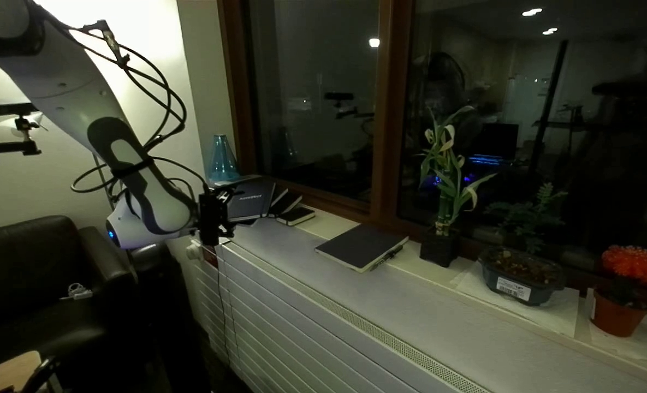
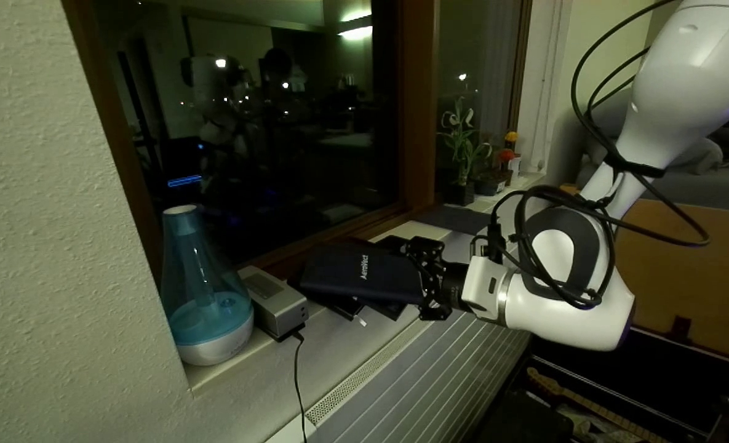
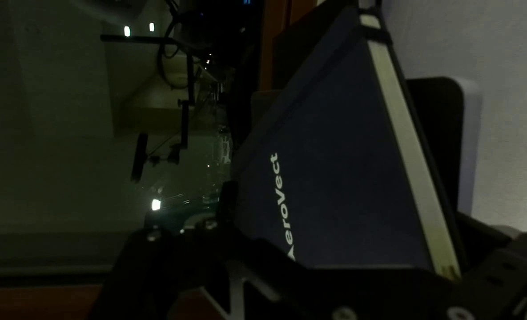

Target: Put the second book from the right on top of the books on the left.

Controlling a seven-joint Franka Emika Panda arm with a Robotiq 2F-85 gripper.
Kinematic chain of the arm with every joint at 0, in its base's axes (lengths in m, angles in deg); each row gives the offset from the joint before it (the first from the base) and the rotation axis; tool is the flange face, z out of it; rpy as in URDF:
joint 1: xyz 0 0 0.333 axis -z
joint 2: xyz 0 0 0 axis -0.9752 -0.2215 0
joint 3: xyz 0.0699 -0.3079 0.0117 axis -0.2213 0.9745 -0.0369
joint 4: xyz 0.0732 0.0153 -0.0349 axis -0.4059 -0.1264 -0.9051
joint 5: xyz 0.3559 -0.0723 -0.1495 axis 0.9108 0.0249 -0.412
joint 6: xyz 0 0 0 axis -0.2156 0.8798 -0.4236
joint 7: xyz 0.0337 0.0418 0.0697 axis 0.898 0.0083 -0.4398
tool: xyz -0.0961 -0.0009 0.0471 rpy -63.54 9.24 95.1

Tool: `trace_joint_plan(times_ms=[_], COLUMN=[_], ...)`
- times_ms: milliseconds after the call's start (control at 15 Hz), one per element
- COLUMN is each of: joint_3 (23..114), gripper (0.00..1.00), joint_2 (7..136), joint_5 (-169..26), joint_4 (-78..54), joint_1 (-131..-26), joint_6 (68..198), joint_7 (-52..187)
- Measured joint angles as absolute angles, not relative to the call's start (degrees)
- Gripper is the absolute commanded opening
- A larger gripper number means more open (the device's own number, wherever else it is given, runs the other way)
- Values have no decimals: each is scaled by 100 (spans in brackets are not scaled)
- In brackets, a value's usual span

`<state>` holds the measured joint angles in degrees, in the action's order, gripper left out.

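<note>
A dark navy book marked AeroVect (image 2: 346, 277) lies tilted on other dark books (image 1: 296, 215) on the sill; it fills the middle of the wrist view (image 3: 334, 178). My gripper (image 2: 422, 280) is at one end of this book. Its fingers are wide apart, one beside each long edge, in the wrist view (image 3: 350, 218). Contact with the edges is not clear. In an exterior view the gripper (image 1: 230, 210) covers part of the book (image 1: 251, 200). A large dark notebook (image 1: 362, 245) with a pen lies flat farther right; it also shows in an exterior view (image 2: 453, 218).
A teal humidifier (image 2: 207, 295) and a grey box (image 2: 275, 301) with a cord stand beside the books. Potted plants (image 1: 440, 245) stand along the window side. The window and its wooden frame (image 1: 391, 136) rise behind. The white radiator (image 1: 301, 322) is below the sill.
</note>
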<state>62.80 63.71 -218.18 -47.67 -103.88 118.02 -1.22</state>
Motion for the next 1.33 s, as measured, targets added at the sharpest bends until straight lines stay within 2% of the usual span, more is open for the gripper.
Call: trace_joint_plan(times_ms=[467, 667, 733, 800, 867, 933, 1000, 1133, 1333], joint_3=[5325, 5172, 5149, 5122, 5097, 5077, 5065, 5054, 5068], gripper=[19, 4, 3, 6, 4, 14, 44, 50, 70], joint_2=[6351, 6366, 6376, 6391, 6410, 6431, 6453, 6468, 6454], joint_5=[-21245, -20727, -20545, -20365, -20202, -20076, -19968, -19868, -19865], joint_4=[-4188, -3882, -3798, -3739, -3703, -3684, -3672, -3663, -3684], joint_1=[-9118, -8927, -8901, -8876, -8857, -8848, -8847, -8848, -8847], joint_6=[13196, 13607, 13680, 13766, 13832, 13868, 13879, 13877, 13756], joint_7=[-1, 236, 329, 426, 502, 554, 591, 631, 644])
